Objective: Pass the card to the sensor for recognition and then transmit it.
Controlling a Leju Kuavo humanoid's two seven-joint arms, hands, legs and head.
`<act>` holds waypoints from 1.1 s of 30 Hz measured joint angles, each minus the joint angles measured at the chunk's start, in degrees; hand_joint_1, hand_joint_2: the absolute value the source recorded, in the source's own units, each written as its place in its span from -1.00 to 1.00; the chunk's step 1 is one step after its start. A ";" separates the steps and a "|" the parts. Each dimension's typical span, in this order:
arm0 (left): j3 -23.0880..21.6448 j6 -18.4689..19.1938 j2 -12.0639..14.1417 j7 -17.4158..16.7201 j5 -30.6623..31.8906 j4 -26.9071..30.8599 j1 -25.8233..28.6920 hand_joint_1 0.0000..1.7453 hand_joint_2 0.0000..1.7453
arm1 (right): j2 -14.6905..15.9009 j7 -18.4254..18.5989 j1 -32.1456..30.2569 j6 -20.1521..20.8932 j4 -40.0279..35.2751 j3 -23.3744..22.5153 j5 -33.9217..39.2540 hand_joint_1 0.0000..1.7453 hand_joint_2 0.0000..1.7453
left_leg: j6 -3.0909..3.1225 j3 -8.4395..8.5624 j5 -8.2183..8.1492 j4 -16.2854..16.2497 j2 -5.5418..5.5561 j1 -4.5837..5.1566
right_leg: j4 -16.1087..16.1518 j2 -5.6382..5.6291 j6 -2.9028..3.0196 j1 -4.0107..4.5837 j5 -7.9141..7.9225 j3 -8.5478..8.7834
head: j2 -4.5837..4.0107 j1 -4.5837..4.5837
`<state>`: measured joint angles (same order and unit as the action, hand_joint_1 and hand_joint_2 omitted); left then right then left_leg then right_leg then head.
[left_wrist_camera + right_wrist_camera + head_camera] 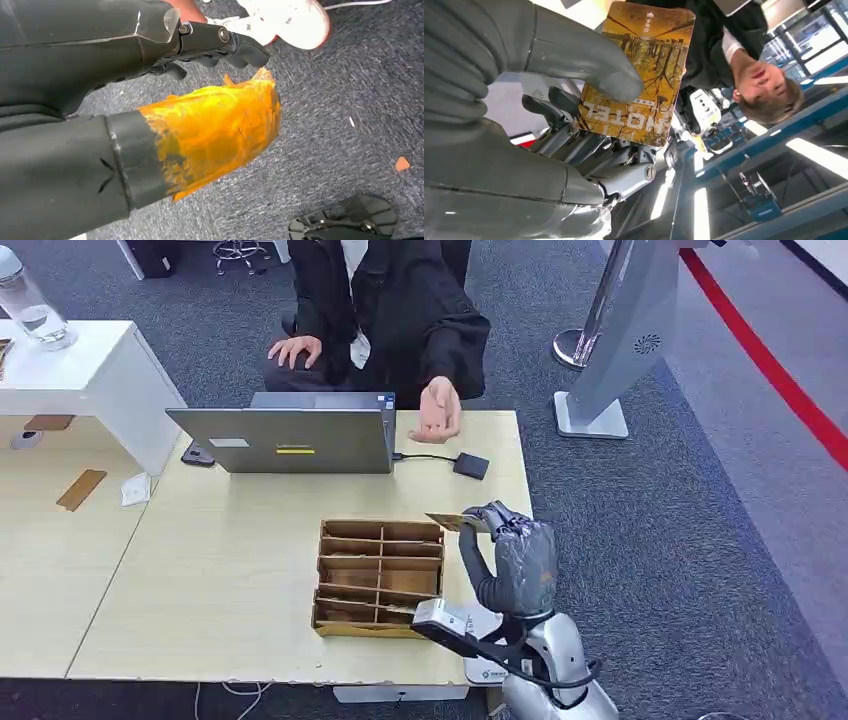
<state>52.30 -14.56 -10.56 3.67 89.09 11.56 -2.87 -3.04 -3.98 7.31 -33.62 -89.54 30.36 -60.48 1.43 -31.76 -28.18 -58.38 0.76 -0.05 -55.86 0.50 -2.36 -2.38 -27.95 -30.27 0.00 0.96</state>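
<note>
A yellow-brown card [445,521] printed "HOTEL" [639,75] is pinched between the thumb and fingers of my right hand [512,545] [524,125]. The hand holds it just above the far right corner of the cardboard divider box [378,578]. A small black sensor [471,465], wired to the laptop, lies on the table a short way beyond the card. Past it, a person's hand [437,410] reaches over the table's far edge. My left hand [150,135], its thumb wrapped in orange tape, hangs over grey carpet and holds nothing.
A grey laptop [290,440] stands at the back of the wooden table [210,580], with a seated person behind it. A white shelf unit [95,375] with a bottle [30,305] is at far left. A grey stand [620,350] rises on the carpet at right.
</note>
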 joint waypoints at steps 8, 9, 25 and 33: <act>-2.73 0.56 0.17 -0.59 0.00 0.00 -0.20 -1.00 -1.00 | -2.03 1.46 5.11 -0.52 6.26 -1.55 0.00 1.00 1.00 | -0.01 0.00 0.01 0.00 0.00 0.00 | -0.01 0.00 0.02 0.00 0.02 0.00 | 0.00 0.00; -3.08 0.68 0.20 -0.68 0.00 0.00 -0.26 -1.00 -1.00 | -2.36 1.66 5.78 -0.48 7.27 -1.70 -0.13 1.00 1.00 | -0.01 0.00 0.01 0.00 0.01 0.00 | -0.01 0.01 0.02 0.00 0.02 0.00 | 0.00 0.00; -6.05 1.27 0.33 -1.31 -0.02 0.00 -0.67 -1.00 -1.00 | -5.86 4.02 11.03 -0.44 19.12 -2.23 -3.21 -1.00 1.00 | -0.01 -0.01 0.01 0.00 0.00 0.00 | -0.01 0.00 0.05 0.00 0.04 -0.01 | 0.00 0.00; -6.56 1.27 0.50 -1.31 -0.02 0.00 -0.66 -1.00 -1.00 | -6.38 4.61 11.37 -0.37 20.76 -2.14 -3.78 -1.00 1.00 | -0.01 -0.01 0.01 0.00 0.00 0.00 | -0.01 0.00 0.05 0.00 0.04 -0.01 | 0.00 -0.02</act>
<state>45.75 -13.29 -10.05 2.36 89.07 11.56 -3.53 -9.42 0.63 18.68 -33.99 -68.78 28.22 -64.26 1.42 -31.76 -28.16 -58.38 0.76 -0.05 -55.87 0.50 -2.31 -2.38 -27.92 -30.28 0.00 0.94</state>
